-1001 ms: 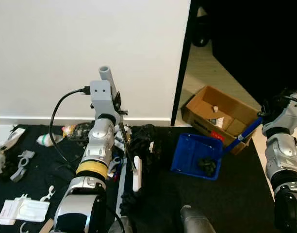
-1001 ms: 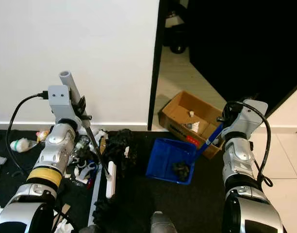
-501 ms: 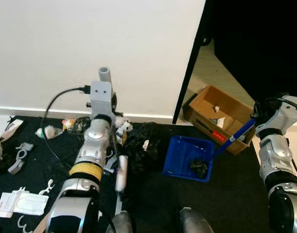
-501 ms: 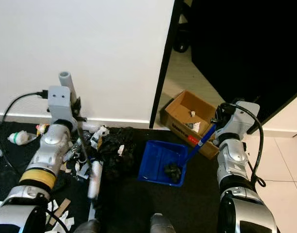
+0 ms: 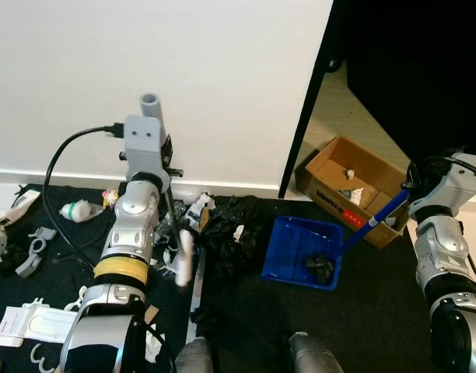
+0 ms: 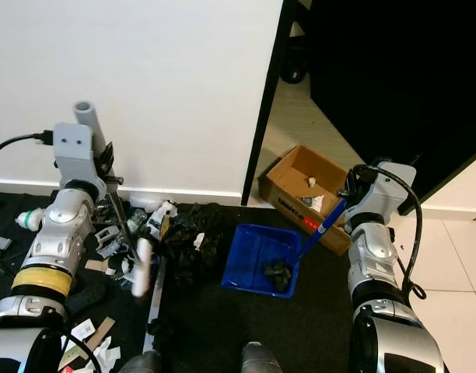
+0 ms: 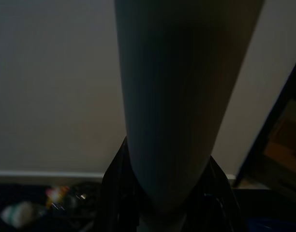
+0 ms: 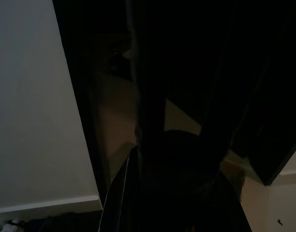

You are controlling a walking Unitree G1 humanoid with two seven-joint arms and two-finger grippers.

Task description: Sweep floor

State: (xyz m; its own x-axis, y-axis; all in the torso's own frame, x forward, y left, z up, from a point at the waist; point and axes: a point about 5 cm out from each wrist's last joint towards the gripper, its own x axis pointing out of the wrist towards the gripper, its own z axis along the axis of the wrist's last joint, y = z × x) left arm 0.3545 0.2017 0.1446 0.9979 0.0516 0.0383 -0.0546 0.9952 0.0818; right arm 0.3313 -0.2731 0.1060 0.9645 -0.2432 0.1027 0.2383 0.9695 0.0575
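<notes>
The left gripper (image 5: 166, 159) is closed around a grey broom handle (image 5: 150, 105) near the white wall (image 5: 145, 78), the broom's blurred white head (image 5: 183, 260) low among litter (image 5: 71, 210) on the black mat (image 5: 246, 326). The right gripper (image 5: 413, 186) grips the blue handle (image 5: 378, 217) of a blue dustpan (image 5: 304, 250), which sits flat on the mat and holds dark debris (image 5: 320, 268). A heap of black scraps (image 5: 230, 229) lies between broom head and dustpan, just beside the pan's open edge. A cardboard box (image 5: 351, 190) sits at the mat's edge by the black door frame (image 5: 308, 101). Open mat remains in front of the dustpan
</notes>
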